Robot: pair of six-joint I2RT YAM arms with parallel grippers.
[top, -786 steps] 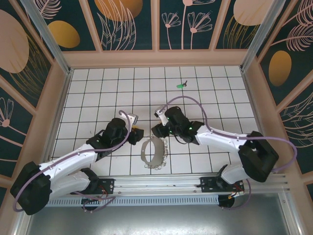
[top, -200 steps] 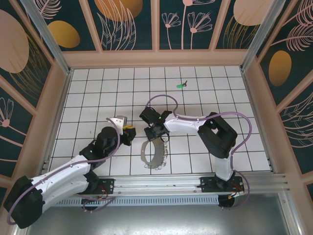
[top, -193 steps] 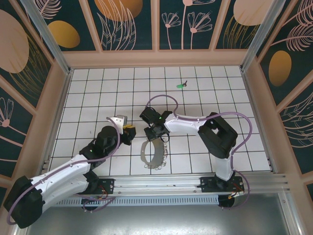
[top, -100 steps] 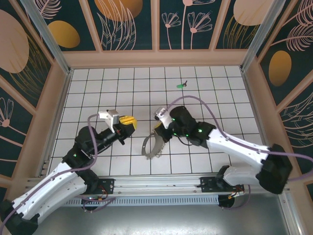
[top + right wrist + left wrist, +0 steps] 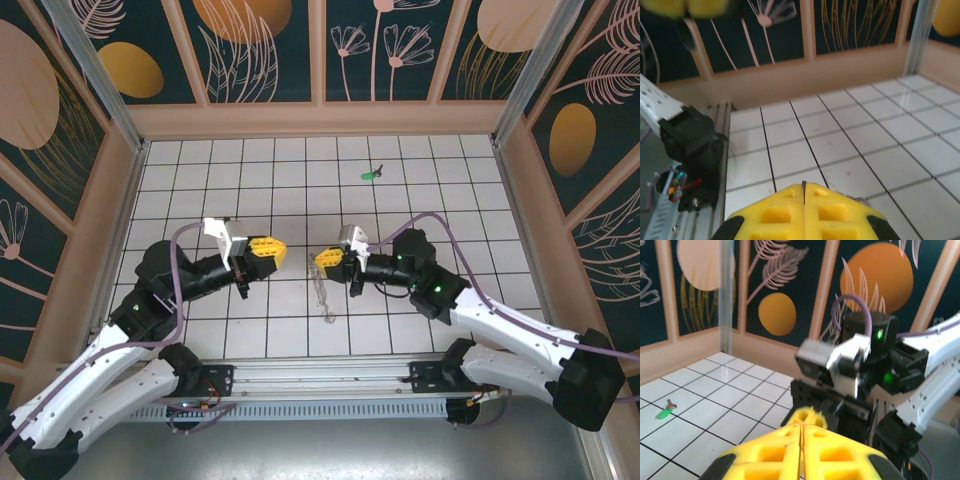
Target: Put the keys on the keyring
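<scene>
The keyring (image 5: 323, 292) hangs as a thin grey strand from my right gripper (image 5: 319, 260), which is shut on its top and held above the floor. In the right wrist view a sliver of the ring's wire (image 5: 804, 185) shows between the shut yellow fingers (image 5: 775, 212). My left gripper (image 5: 282, 250) is shut with nothing in it, raised and pointing at the right gripper from a short gap away. In the left wrist view its tips (image 5: 801, 419) face the right arm's wrist (image 5: 840, 360). The green key (image 5: 370, 174) lies on the far tiles; it also appears as a small green key (image 5: 663, 413).
The white tiled floor (image 5: 200, 180) is fenced by wooden walls (image 5: 320, 118). An aluminium rail (image 5: 320, 378) with the arm bases runs along the near edge. The left arm's base (image 5: 690, 142) sits at the left of the right wrist view.
The right gripper has lifted the keyring off the floor, so it now hangs as a narrow strand. The left gripper has risen and turned toward the right gripper.
</scene>
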